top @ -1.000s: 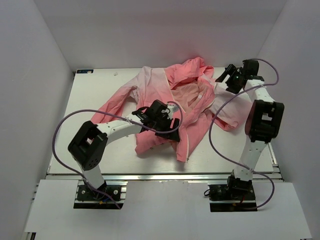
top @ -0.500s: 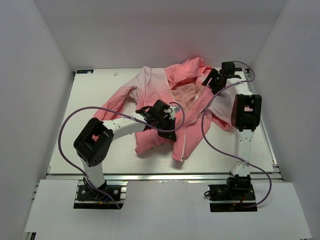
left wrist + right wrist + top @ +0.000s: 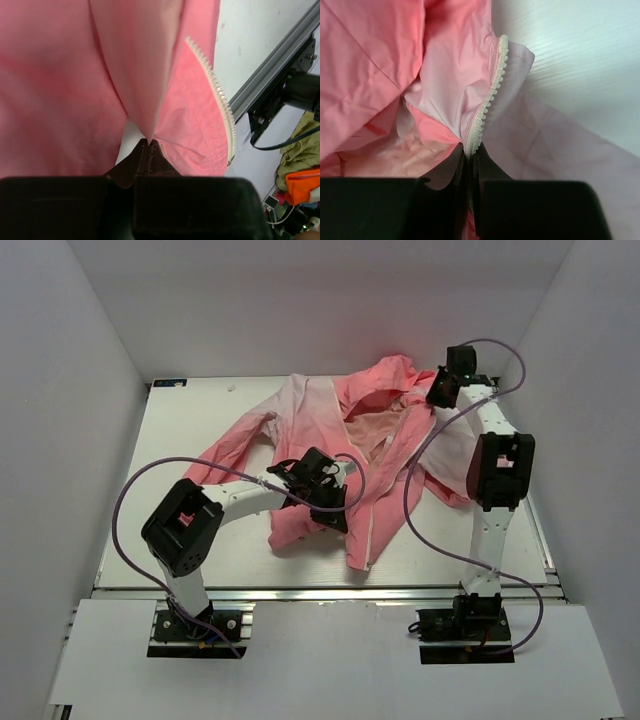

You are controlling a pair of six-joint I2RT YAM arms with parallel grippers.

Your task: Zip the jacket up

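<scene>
Nearest the front edge of the bench [image 3: 180, 430], the left end effector [image 3: 328, 508] is clamping shut on a fold of the jacket [image 3: 320, 420] close to its near hem. In the left wrist view its two dark fingers [image 3: 142, 162] are meeting at their tips with a pinch of coral fabric caught between them. Just right of that pinch, a stretch of the white zipper [image 3: 212, 87] is curving along the edge of a loose front flap, teeth facing outward, with bare bench showing past it. Farther back, the jacket is lying crumpled and open across the middle of the bench. Its paler lining [image 3: 375, 430] is facing up between the two front edges, one sleeve [image 3: 225, 450] is trailing toward the left, and a pale pink part is spreading out to the right beneath the right arm [image 3: 497, 470]. At the far right, beside the bunched hood [image 3: 390, 370], the right end effector [image 3: 440, 396] is gripping the jacket as well. The right wrist view is showing its fingers [image 3: 487, 172] closed on a toothed zipper edge where pale pink cloth is folding over.
</scene>
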